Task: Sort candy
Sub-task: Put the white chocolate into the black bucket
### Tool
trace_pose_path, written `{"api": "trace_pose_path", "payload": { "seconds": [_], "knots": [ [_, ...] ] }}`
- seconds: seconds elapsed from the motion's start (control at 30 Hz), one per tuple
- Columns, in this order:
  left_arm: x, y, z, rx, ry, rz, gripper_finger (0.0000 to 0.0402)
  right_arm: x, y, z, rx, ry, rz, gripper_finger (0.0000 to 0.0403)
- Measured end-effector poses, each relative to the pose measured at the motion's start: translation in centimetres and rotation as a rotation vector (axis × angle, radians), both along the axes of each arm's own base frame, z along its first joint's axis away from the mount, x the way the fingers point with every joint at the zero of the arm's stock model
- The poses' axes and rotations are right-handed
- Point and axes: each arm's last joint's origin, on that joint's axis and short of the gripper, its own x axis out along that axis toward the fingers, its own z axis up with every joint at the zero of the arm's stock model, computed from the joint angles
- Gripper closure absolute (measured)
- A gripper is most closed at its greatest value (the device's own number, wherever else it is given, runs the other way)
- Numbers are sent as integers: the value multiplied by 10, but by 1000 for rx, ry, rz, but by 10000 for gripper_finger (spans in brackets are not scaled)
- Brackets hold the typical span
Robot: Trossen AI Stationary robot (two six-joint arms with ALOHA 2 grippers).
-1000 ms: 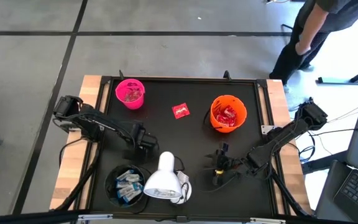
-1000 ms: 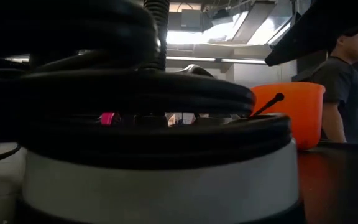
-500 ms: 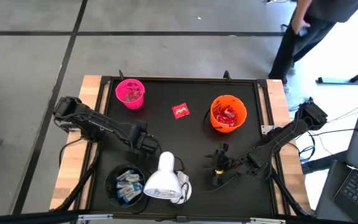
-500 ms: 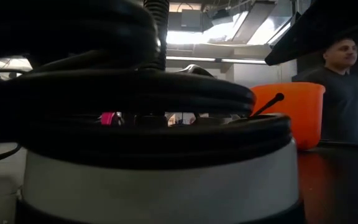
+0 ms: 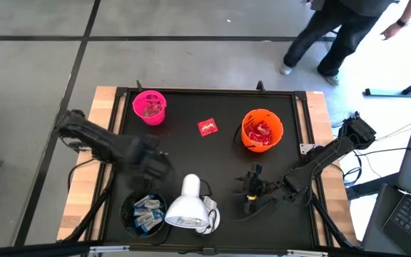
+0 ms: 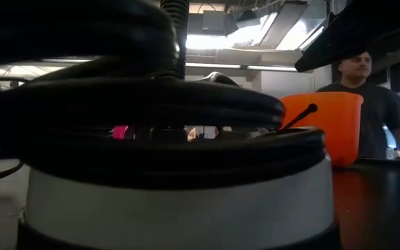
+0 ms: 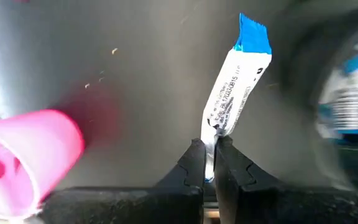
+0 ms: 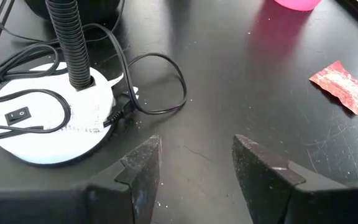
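One slim white-and-blue wrapped candy bar [image 7: 236, 87] hangs from your left claw [image 7: 210, 163], pinched only at its very end — a jolt could shake it loose before it reaches the black cup [image 5: 143, 212] of matching bars just beside. Your right claw [image 8: 194, 163] stands apart, empty, low over the black surface [image 5: 220, 153].

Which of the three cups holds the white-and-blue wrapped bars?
The black cup near the lamp; the pink cup and orange cup hold reddish sweets.
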Motion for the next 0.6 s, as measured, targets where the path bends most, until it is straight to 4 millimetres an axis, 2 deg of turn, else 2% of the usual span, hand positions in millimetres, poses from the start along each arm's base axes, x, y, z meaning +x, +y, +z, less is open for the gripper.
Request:
{"api": "trace_pose_path", "payload": {
  "seconds": [0.13, 0.23, 0.33, 0.47, 0.6],
  "knots": [
    [-20, -23, 45, -117, -183, 27, 401, 0, 0, 0, 4, -4, -1, 210],
    [-35, -45, 63, -200, -262, 28, 401, 0, 0, 1, 6, -6, -1, 210],
    [-47, -72, 62, -258, -276, 3, 401, 1, 0, 1, 6, -7, -2, 210],
    [-53, -101, 50, -300, -274, -27, 401, 1, 0, 1, 6, -9, -3, 210],
    [-52, -114, 39, -303, -277, 5, 390, 2, 1, 2, 11, -24, -7, 210]
  ]
}}
